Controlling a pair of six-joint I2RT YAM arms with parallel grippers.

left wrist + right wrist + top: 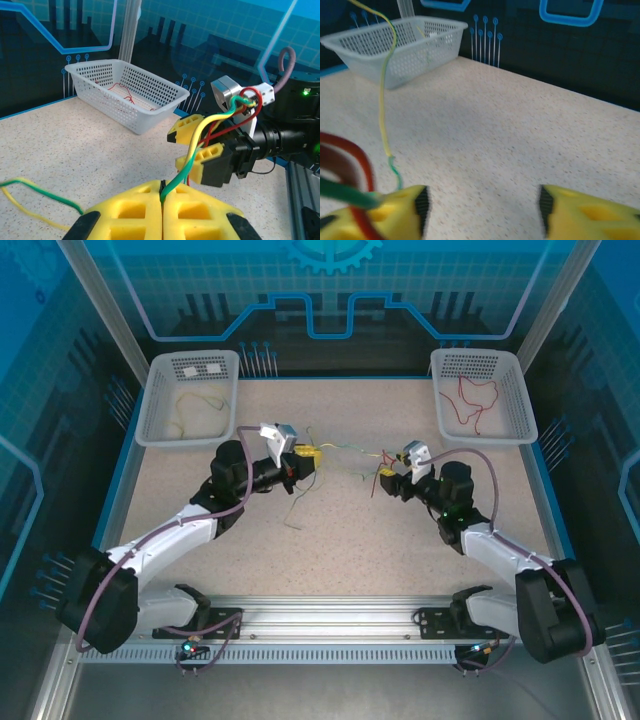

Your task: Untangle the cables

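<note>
Over the table (330, 550), our left claw (162, 192) is clenching the cables (215, 118), which are stretching mid-table toward our released right claw (482, 205). We are judging them light, limp and snag-prone, best gripped near the tangle.

Cables (186, 162) red, green and yellow; left tool (162, 196) pads (131, 212) yellow; basket (150, 107) white, perforated; table (75, 150) speckled beige

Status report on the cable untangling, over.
Left gripper shut on cables. Right gripper open, cables draped over one finger. Cables strung between both grippers.
</note>
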